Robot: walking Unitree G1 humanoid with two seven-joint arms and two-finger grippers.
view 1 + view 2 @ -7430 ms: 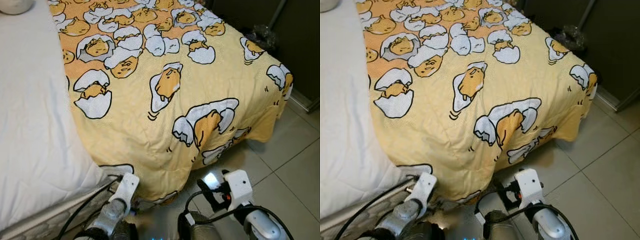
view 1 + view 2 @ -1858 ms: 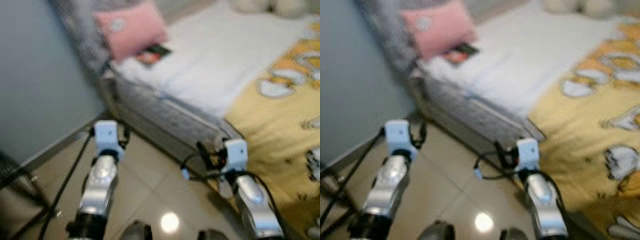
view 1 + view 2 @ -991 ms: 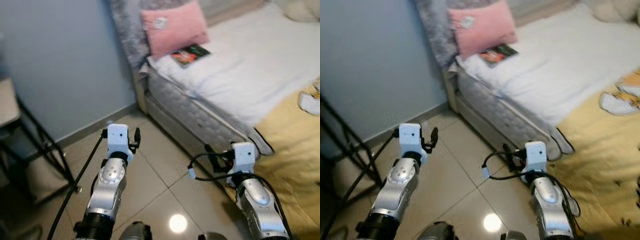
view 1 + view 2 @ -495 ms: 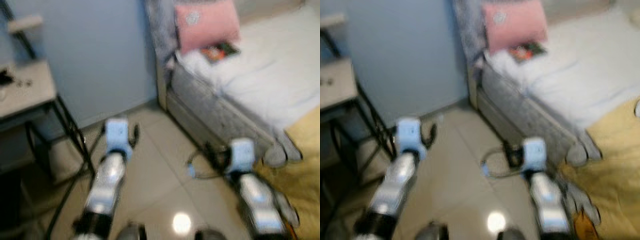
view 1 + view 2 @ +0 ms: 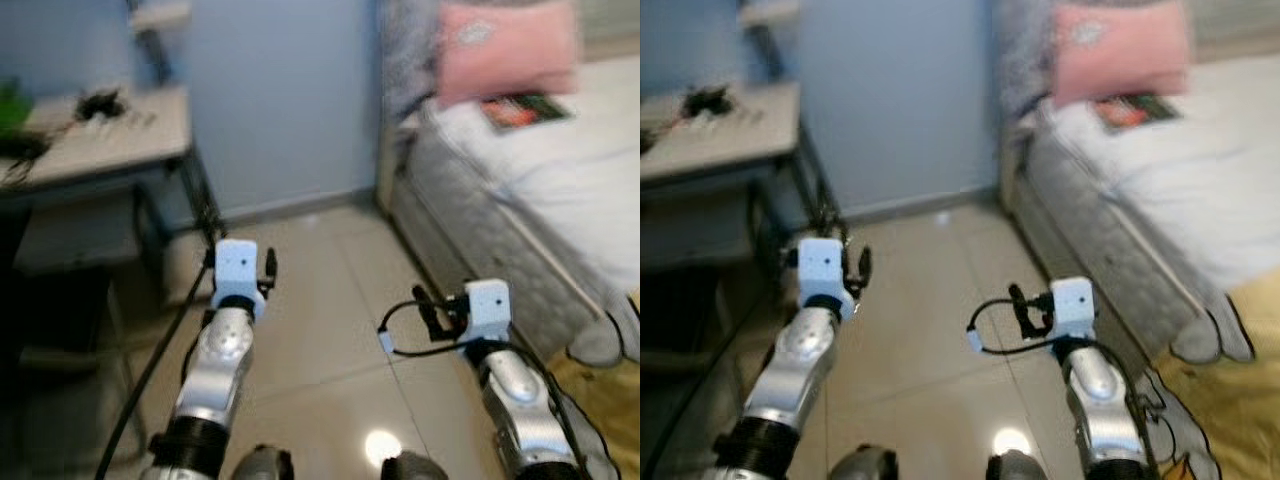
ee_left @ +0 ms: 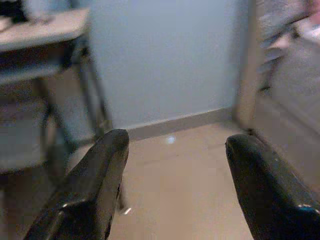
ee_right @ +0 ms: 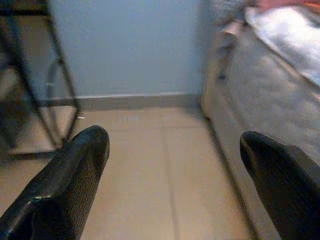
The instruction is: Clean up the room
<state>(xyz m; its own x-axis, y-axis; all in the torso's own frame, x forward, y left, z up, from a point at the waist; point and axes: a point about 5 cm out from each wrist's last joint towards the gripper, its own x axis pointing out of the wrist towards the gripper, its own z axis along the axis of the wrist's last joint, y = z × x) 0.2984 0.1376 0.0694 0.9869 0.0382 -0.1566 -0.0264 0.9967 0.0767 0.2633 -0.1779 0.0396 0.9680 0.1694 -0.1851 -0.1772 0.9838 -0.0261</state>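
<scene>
Left end effector (image 6: 172,165), right end effector (image 7: 180,170): fingers spread, empty.

A pink pillow (image 5: 505,47) stands at the head of the bed (image 5: 560,170), a book (image 5: 520,109) just before it. A desk (image 5: 95,140) stands by the blue wall (image 5: 285,100).

No lettering, label, brand or number can be read anywhere in the blurred views. The book (image 5: 522,109) lying on the bed (image 5: 560,170) beside the pink pillow (image 5: 505,48) shows a printed cover, but its print is too soft to make out; the pillow's small pale emblem is equally unreadable.
</scene>
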